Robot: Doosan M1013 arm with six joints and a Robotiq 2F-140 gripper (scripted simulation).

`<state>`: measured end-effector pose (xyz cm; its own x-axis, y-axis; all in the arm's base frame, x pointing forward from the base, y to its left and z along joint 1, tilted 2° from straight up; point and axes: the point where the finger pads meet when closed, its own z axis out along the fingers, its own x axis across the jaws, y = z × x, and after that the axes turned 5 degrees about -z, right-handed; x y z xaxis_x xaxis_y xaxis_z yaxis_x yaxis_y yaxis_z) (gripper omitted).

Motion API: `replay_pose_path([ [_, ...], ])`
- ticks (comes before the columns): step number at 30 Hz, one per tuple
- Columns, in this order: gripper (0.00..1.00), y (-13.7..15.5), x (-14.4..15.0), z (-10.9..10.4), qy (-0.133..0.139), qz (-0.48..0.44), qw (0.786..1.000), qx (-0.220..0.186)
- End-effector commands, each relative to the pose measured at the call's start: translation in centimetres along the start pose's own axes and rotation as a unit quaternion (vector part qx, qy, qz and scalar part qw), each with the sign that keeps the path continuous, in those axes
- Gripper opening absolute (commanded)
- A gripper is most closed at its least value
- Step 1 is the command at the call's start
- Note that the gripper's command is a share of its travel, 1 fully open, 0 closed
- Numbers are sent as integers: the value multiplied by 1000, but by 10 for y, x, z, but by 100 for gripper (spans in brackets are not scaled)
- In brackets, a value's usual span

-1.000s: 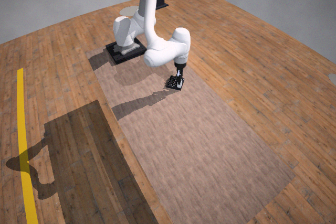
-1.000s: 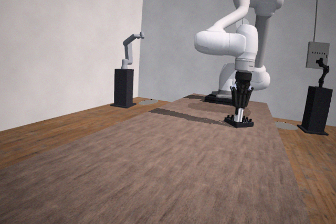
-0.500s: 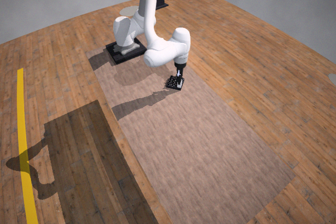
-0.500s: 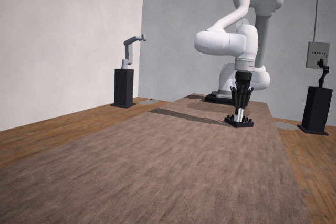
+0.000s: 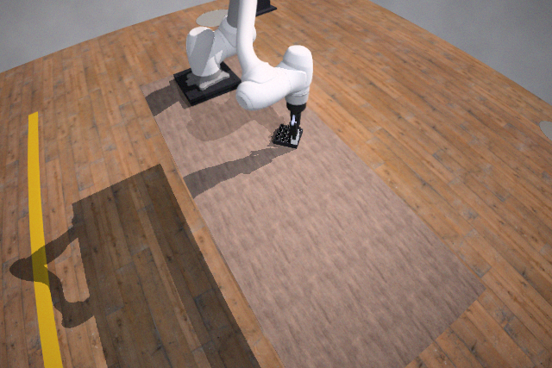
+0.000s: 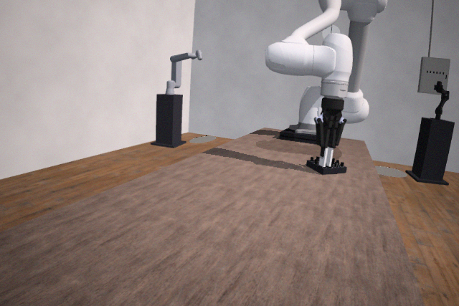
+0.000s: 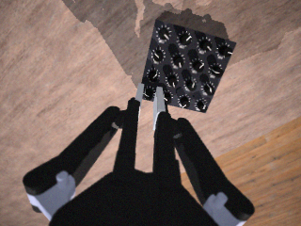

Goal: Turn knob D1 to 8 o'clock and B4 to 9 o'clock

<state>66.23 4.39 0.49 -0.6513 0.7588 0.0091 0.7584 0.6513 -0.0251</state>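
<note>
Black and square, the knob box (image 5: 284, 144) (image 6: 331, 170) (image 7: 176, 94) sits flat on the brown surface (image 5: 334, 221) (image 6: 222, 221) (image 7: 235, 132), in front of the white Doosan arm (image 5: 267, 85) (image 6: 303, 58). Its knobs stand in four rows of four, each carrying a white line and ringed by pale marks; the printed names are too small to read. The end effector (image 5: 294, 141) (image 6: 325, 163) (image 7: 149, 93) points down over one corner of the box, only slightly open. Its pale fingertips (image 6: 328, 156) stand on either side of the corner knob (image 7: 149, 92), with a narrow gap between them, and grip nothing. Which named knob this is, I cannot tell. The neighbouring knob is partly covered by a fingertip in the wrist view. The arm rises from a black base plate (image 5: 191, 97) (image 6: 283, 135) at the far end of the surface. Farther back, a small grey arm (image 6: 176, 69) and a small black arm (image 6: 441, 104) stand on separate dark pedestals. Beside the surface, a yellow strip (image 5: 34, 168) runs along the wooden floor (image 5: 423, 109) (image 6: 129, 162).
</note>
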Motion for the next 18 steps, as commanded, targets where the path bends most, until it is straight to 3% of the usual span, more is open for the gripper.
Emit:
replay_pose_path([
  [1, 12, 0, 0, 0, 0, 0, 1000, 0],
  [18, 12, 0, 0, -13, 0, 0, 1000, 0],
])
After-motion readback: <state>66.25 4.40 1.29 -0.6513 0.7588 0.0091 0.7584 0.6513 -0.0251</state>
